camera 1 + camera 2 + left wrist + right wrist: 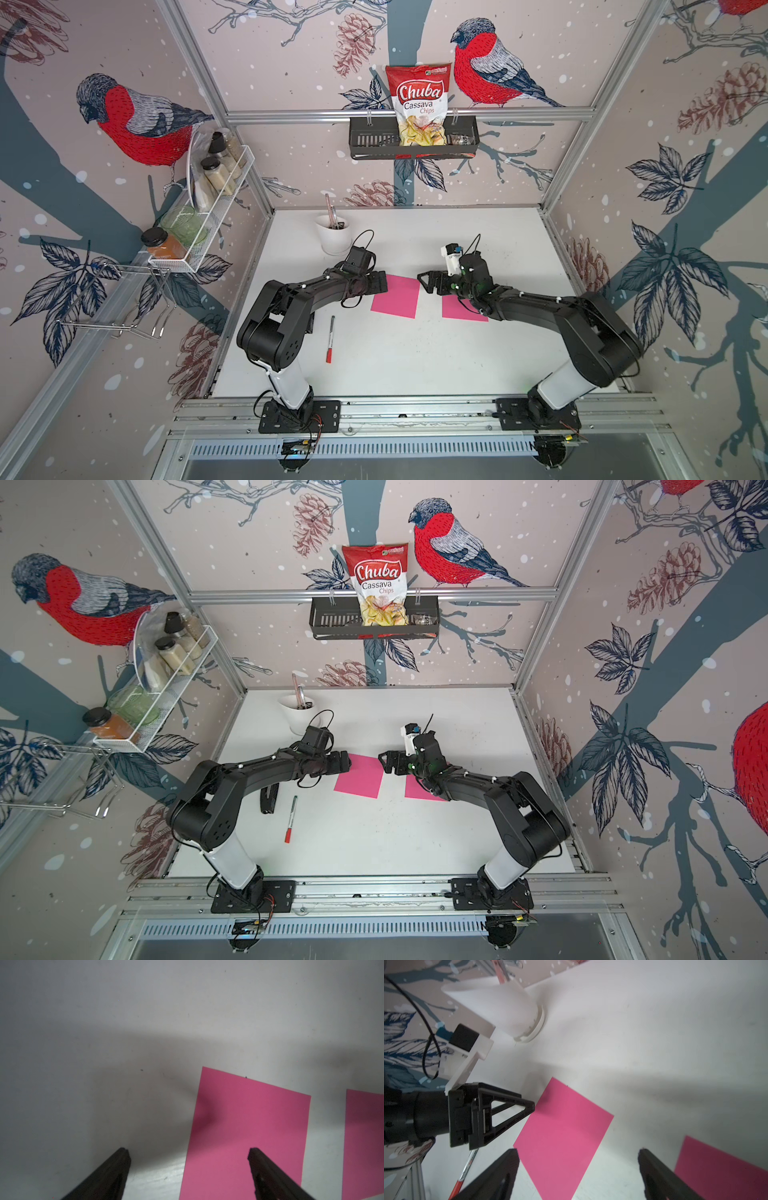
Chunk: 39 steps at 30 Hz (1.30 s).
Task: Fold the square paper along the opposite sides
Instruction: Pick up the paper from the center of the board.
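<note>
Treat this as the approach to a first pinch, with no fold yet visible in the flat pink square sheet of paper (395, 296) on the white tabletop (415, 365). To do it well: come in low, slip one finger under an edge without shoving the sheet, pinch lightly, carry that side straight onto the opposite one, and match edges before pressing the crease.

Find the sheet between the two grippers, with a second pink sheet (455, 311) just beside it, partly under the right arm (540, 305) (hard to say which of the two to treat as the task's own). Note the left gripper (188, 1150) spread wide and empty, astride the first sheet's edge on its own side: one finger above bare table, one above pink. Note the right gripper (578, 1150) likewise wide open, holding nothing, poised over the strip of table between the two sheets. Cannot tell whether any fingertip touches paper.
</note>
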### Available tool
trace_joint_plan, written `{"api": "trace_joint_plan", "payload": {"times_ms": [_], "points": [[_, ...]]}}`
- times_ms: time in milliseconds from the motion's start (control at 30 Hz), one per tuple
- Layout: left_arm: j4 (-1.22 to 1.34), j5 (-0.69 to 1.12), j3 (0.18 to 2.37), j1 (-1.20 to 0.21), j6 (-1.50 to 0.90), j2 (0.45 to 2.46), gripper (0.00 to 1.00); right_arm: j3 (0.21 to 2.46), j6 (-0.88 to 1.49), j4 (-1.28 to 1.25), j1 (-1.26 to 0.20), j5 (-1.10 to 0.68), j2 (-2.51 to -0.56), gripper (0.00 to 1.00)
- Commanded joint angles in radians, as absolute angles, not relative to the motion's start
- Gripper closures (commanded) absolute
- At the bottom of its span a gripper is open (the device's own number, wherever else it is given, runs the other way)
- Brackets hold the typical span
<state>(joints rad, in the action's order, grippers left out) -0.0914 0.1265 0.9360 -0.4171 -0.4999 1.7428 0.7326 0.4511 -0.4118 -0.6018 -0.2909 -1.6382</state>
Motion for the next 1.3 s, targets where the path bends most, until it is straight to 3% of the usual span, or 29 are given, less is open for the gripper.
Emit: {"api": "trace_joint_plan", "payload": {"times_ms": [0,433,967,1133,1267], "points": [[-0.068,0.257,0.912,-0.421,-0.498,1.749,0.08,0.724,0.442,-0.449,-0.639,-0.359,-1.68,0.13],[-0.05,0.286,0.804,-0.425,-0.533,1.762,0.12,0.747,0.334,-0.35,-0.796,-0.113,-1.837,0.13],[-0.004,0.237,0.676,-0.424,-0.604,1.791,0.13,0.816,0.289,-0.421,-0.838,-0.188,-1.94,0.13],[0.012,0.239,0.658,-0.424,-0.612,1.797,0.22,0.825,0.279,-0.427,-0.842,-0.192,-1.949,0.12],[0.014,0.241,0.657,-0.424,-0.612,1.795,0.37,0.814,0.276,-0.426,-0.83,-0.183,-1.934,0.11]]}}
